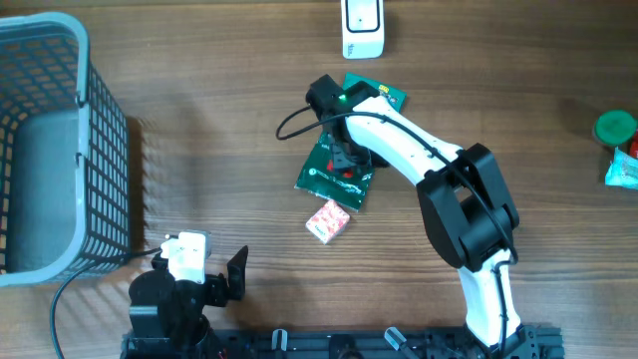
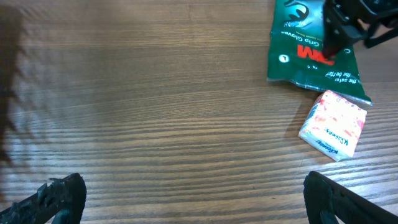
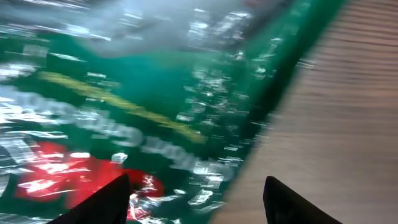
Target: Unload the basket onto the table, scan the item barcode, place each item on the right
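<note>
Wood-grain tabletop [image 1: 199, 179] fills the overhead view, with a grey wire basket [image 1: 110, 170] at the 9 o'clock edge and a white scanner [image 1: 363, 28] at the 12 o'clock edge. The green glove packet [image 1: 324, 172] lies flat just off centre, toward 12 o'clock, below the scanner and apart from it. A small pink-and-white tissue pack [image 1: 327, 220] sits just beside the packet's 6 o'clock corner. A green round lid [image 1: 615, 128] rests far out at 3 o'clock.

The right gripper [image 3: 199, 202] is down on the packet's middle. Its fingers [image 3: 115, 202] stand partway apart over the glossy film, but the wrist view is blurred, and whether they pinch it cannot be told. The left gripper [image 2: 196, 202] hangs at 7 o'clock with its jaws spread wide, holding nothing, well apart from the packet.
</note>
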